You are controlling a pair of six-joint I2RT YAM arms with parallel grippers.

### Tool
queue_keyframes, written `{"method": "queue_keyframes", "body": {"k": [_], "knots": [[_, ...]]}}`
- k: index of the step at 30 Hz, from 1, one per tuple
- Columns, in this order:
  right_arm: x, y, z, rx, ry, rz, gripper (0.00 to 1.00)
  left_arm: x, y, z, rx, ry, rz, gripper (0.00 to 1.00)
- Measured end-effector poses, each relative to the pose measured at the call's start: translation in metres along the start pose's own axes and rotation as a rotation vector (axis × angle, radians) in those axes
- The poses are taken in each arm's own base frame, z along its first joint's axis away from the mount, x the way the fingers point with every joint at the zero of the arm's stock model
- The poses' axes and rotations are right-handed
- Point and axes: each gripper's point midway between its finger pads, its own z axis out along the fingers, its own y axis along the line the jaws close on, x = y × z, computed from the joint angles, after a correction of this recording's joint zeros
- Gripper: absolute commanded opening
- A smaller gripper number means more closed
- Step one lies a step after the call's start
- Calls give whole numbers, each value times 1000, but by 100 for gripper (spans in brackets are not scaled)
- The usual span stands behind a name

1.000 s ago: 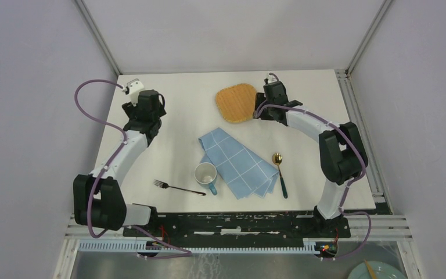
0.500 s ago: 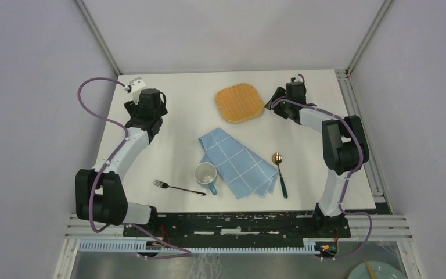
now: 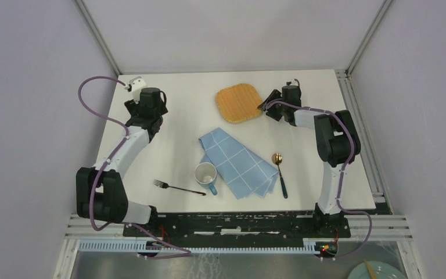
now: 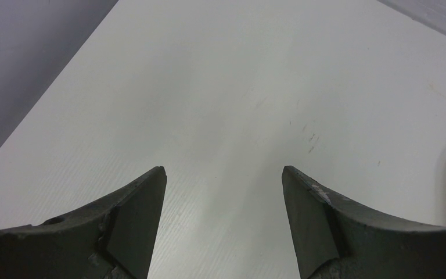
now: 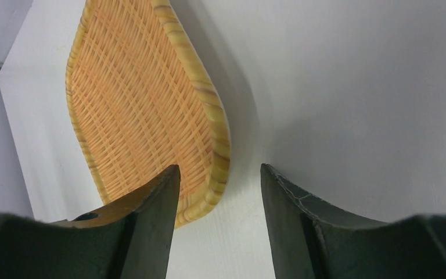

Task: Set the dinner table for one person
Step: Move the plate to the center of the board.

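Far left: left fingers [image 4: 133,215] spread wide, empty, over bare white bench [image 3: 180,122] lying beneath everything. Near middle: fork [image 3: 177,188], cup [image 3: 205,174], blue checked cloth [image 3: 241,163], spoon [image 3: 280,173]. Far right: right fingers [image 5: 151,215] spread, pinching nothing, rim of woven tray [image 5: 145,99] showing between them.

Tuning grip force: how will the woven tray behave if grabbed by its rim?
The woven tray is likely stiff and light: thin weave, solid rim. Lying flat on the smooth table, it probably slides when pushed rather than tips.
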Motion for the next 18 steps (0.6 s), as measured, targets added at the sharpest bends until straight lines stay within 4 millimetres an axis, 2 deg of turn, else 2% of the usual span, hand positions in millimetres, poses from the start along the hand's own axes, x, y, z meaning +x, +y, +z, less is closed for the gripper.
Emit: {"method": "queue_keyframes", "body": {"k": [6, 10, 15, 17, 18], "knots": [[-2, 8, 11, -42, 4, 34, 56, -2, -2, 2, 1, -1, -1, 80], [-2, 12, 17, -59, 11, 43, 47, -1, -2, 2, 0, 0, 0, 80], [-1, 12, 26, -59, 31, 44, 17, -1, -2, 3, -1, 2, 2, 80], [1, 12, 28, -65, 42, 54, 0, -1, -2, 3, -1, 2, 2, 80], [0, 15, 28, -74, 45, 62, 0, -1, -2, 3, -1, 2, 2, 80]]}}
